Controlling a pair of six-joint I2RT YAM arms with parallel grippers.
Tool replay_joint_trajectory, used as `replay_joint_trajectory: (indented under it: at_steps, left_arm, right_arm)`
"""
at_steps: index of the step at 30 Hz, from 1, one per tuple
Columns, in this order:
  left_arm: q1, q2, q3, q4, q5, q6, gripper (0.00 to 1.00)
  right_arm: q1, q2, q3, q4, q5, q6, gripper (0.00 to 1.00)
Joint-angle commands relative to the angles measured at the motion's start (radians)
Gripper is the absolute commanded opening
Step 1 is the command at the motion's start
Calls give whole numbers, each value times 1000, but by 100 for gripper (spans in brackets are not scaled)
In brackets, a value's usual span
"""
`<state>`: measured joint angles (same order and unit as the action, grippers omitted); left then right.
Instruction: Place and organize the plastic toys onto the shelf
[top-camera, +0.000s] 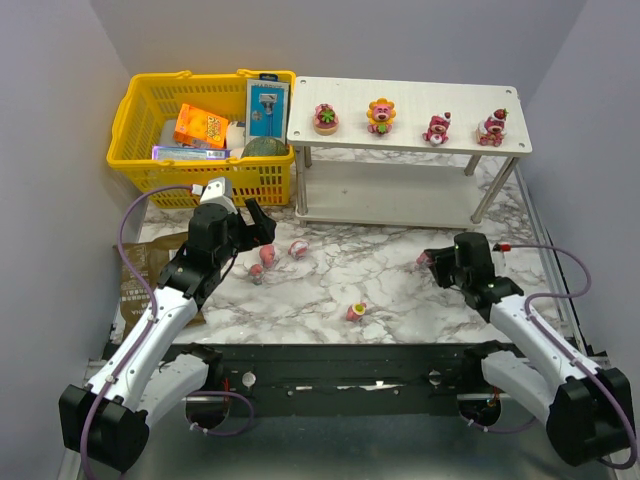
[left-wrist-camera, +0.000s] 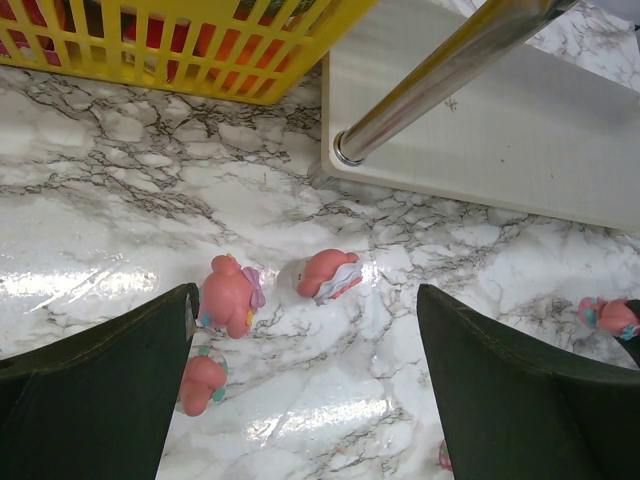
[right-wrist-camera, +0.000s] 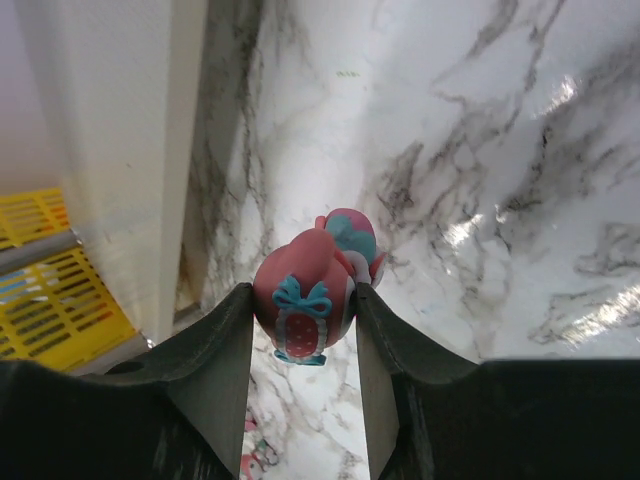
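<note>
Marbled white tabletop (top-camera: 400, 290) runs from my two bases back to the shelf (top-camera: 408, 140), and a yellow basket (top-camera: 150, 150) of boxed goods sits just to the shelf's left. Four shelved toys (top-camera: 381, 115) stand in a spaced row on the upper tier; I see none on the lower tier.

My right fingers (top-camera: 432, 262) pinch a pink bear toy (right-wrist-camera: 300, 310), one pad on each flank, low over the tabletop in front of the shelf's right half. In my right wrist view its teal bow faces the camera. Its length seems to run out past the fingertips, not across them. I cannot tell whether its far end touches the marble.

The shelf lies ahead of these fingers and above them, with its right legs near. My right arm is the nearer one for that end. I judge that the toy must go forward beneath the top board, onto the empty lower tier. The gaps between the four standing figures look narrow.

My left fingers (top-camera: 250, 230) are spread wide and hold nothing. They hang over three loose toys (left-wrist-camera: 230, 295) lying tipped on the marble near the shelf's front left leg. A fourth lies apart, close to my bases
</note>
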<state>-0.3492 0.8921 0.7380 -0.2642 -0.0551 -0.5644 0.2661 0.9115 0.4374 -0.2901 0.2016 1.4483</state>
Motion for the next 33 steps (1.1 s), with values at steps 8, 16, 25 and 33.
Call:
replay_joint_trajectory:
  at_steps: [8,16,25,33]
  left_arm:
    - [-2,-21,4,-3,-17,15,99]
    - [-2,-16,0,5,-22,12,99]
    - [-2,-16,-2,6,-38,12,99]
    - [-2,-16,-6,8,-46,14,99]
  right_arm:
    - [-185,102,182,-3,-37,-52,29]
    - [-245,227,273,57,-70,-55,29]
    - [-246,313,331,106,-50,-62,29]
    - [-246,377,336,141,-42,-20,29]
